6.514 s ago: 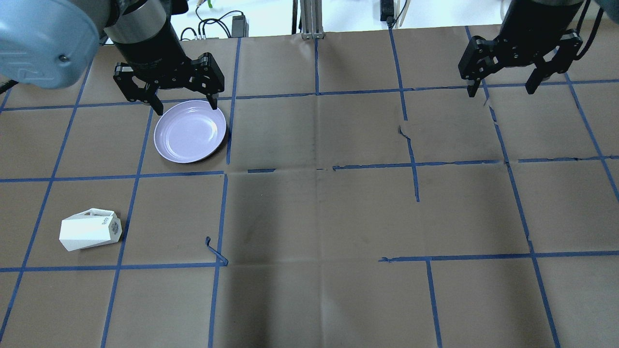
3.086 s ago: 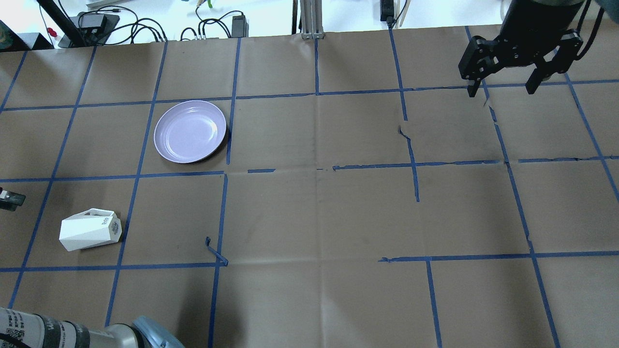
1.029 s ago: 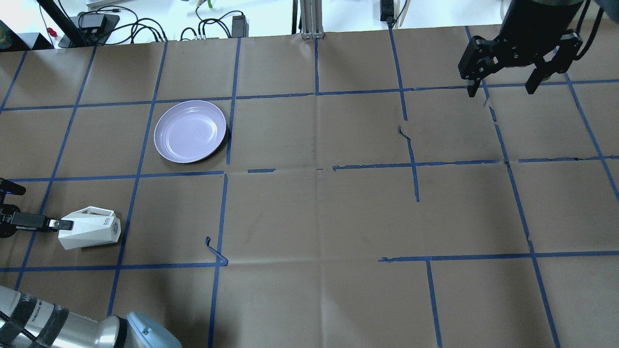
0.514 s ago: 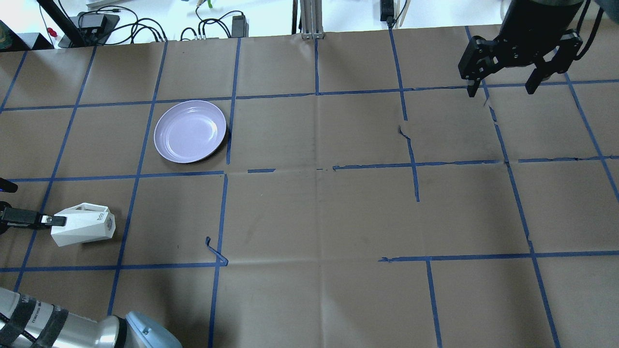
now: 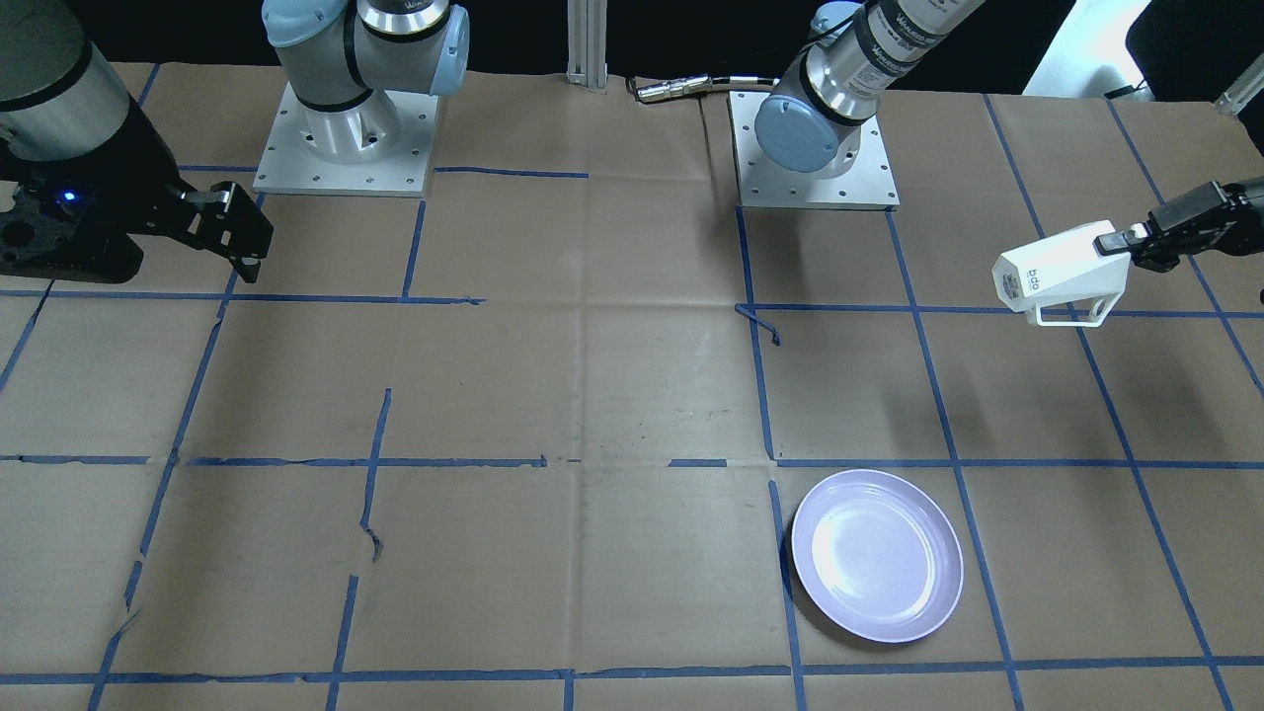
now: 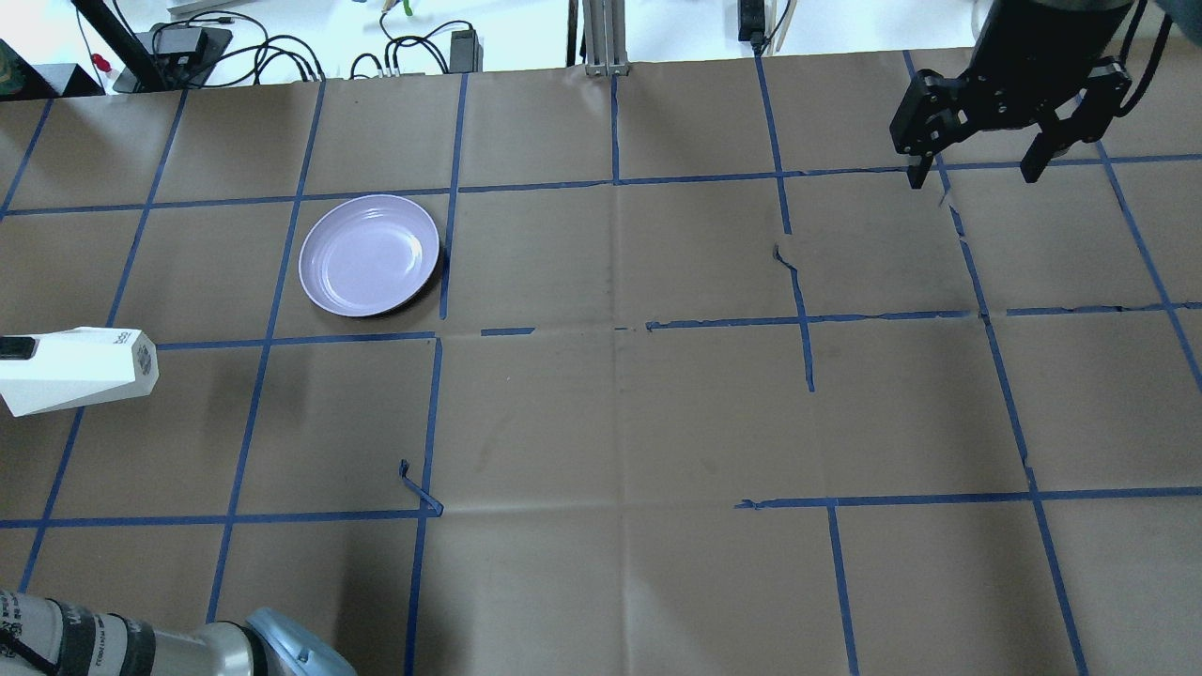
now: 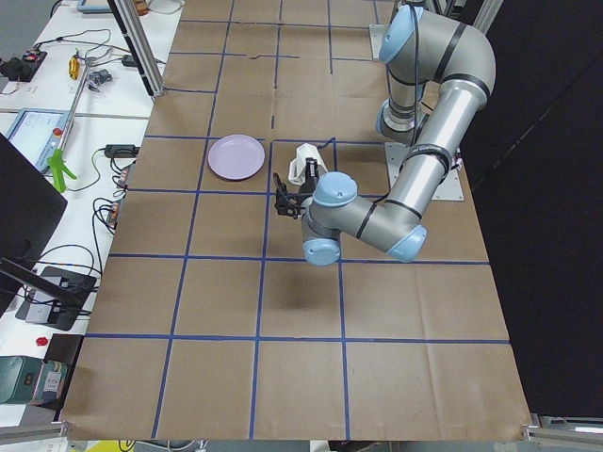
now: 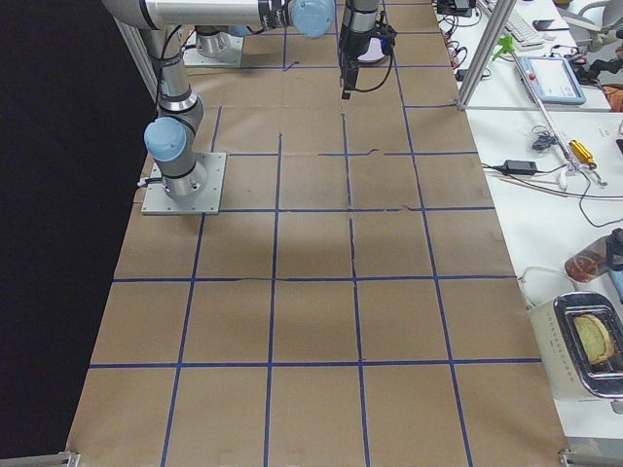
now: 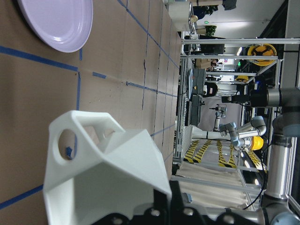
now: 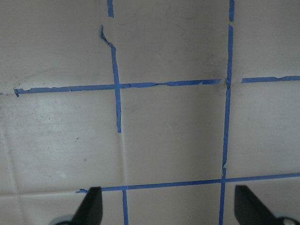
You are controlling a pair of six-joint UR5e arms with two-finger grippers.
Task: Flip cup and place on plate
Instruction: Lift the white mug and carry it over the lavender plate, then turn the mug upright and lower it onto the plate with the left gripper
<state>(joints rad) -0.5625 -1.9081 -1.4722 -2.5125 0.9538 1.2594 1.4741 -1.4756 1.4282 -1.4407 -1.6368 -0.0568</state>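
The cup (image 5: 1052,275) is plain white, with small dark lettering on its base. The plate (image 5: 877,555) is glossy pale lavender with no pattern. The table (image 6: 610,422) wears brown paper crossed by a grid of blue tape. The left gripper (image 5: 1121,240) and right gripper (image 6: 972,174) are black. The left arm (image 7: 443,122) is silver-grey with pale blue joints.
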